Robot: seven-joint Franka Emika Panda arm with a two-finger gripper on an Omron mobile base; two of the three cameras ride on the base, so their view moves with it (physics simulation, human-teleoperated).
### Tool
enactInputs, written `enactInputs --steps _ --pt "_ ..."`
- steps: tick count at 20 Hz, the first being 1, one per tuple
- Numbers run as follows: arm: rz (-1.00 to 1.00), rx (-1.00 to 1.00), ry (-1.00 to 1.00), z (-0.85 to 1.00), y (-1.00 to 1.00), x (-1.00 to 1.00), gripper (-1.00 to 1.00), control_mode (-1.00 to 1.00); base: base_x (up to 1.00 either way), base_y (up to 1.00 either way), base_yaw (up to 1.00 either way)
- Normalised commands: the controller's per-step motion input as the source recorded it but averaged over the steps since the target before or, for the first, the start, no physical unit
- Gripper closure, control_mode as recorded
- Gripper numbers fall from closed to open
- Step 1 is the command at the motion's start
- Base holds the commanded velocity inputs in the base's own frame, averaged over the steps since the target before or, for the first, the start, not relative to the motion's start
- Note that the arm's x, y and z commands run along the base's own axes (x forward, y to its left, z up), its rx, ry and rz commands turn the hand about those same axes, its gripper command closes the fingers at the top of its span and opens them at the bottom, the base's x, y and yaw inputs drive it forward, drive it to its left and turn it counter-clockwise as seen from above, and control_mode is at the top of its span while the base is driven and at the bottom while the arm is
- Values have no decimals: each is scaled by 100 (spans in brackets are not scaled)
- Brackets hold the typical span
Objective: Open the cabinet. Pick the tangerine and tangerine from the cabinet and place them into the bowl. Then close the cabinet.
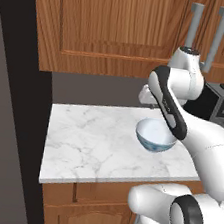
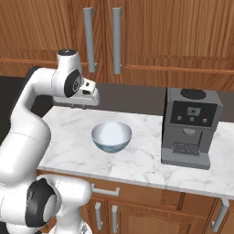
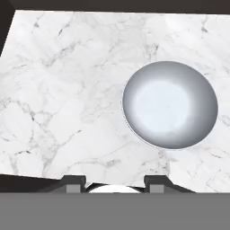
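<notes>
Starting at the left of the right base view, the white arm rises from the lower left corner and bends over to hold the gripper at centre left, pointing down above the back of the marble counter. It is clear of the surface and touches nothing.

In the hand view the two dark fingertips stand at the bottom edge, moderately apart, with nothing clamped between them.

Just right of the gripper and lower in the right base view, the bowl sits upright on the counter near the middle of the frame. In the hand view the bowl lies right of centre with its pale inside facing the camera. In the left base view the bowl is right of centre, partly behind the arm.

Along the top of the right base view runs the cabinet, its doors shut flush. Its two grey bar handles hang side by side at upper centre left, above the gripper.

At the right of the counter, well apart from the bowl, stands a grey coffee machine. Below the counter edge are lighter base cabinets.
</notes>
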Motion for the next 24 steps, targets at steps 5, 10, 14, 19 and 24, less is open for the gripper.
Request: enactInputs --steps 5,10,14,19,24 --pt "0 11 -13 23 -23 -11 -100 -100 0 0 0" --pt "0 19 -45 55 -32 -39 -100 -100 0 0 0" --pt "0 11 -49 54 -16 -35 -100 -100 0 0 0" --pt "0 4 -45 38 -3 -34 -100 -100 0 0 0" --pt "0 0 -38 13 0 -43 -100 -100 0 0 0"
